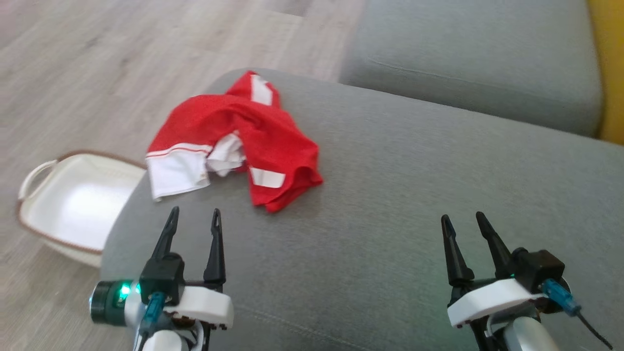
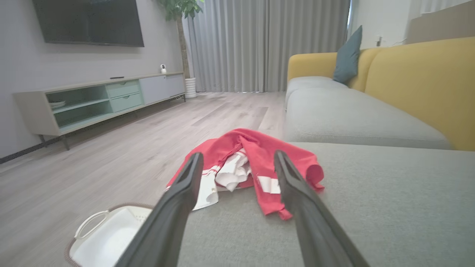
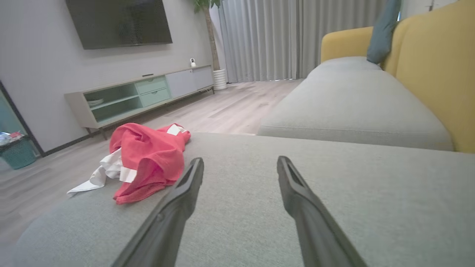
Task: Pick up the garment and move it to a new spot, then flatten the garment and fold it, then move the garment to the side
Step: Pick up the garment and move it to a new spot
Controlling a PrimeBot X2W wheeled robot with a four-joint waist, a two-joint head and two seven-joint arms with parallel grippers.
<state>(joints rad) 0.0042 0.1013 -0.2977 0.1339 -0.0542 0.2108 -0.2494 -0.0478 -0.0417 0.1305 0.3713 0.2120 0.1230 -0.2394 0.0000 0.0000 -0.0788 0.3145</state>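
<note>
A crumpled red garment (image 1: 253,134) with white trim lies near the left edge of a grey sofa cushion (image 1: 390,204). In the left wrist view the garment (image 2: 259,155) sits just beyond my fingers; in the right wrist view the garment (image 3: 148,155) lies off to the left. My left gripper (image 1: 195,217) hovers open a short way in front of it, nothing between its fingers. Far to the right, my right gripper (image 1: 463,220) also stands open over bare cushion, well apart from the garment.
A white basket (image 1: 73,200) with a brown rim stands on the wooden floor (image 1: 97,58) left of the cushion. A second grey seat (image 1: 477,58) and the yellow backrest (image 1: 607,63) lie beyond. A TV cabinet (image 2: 100,100) lines the far wall.
</note>
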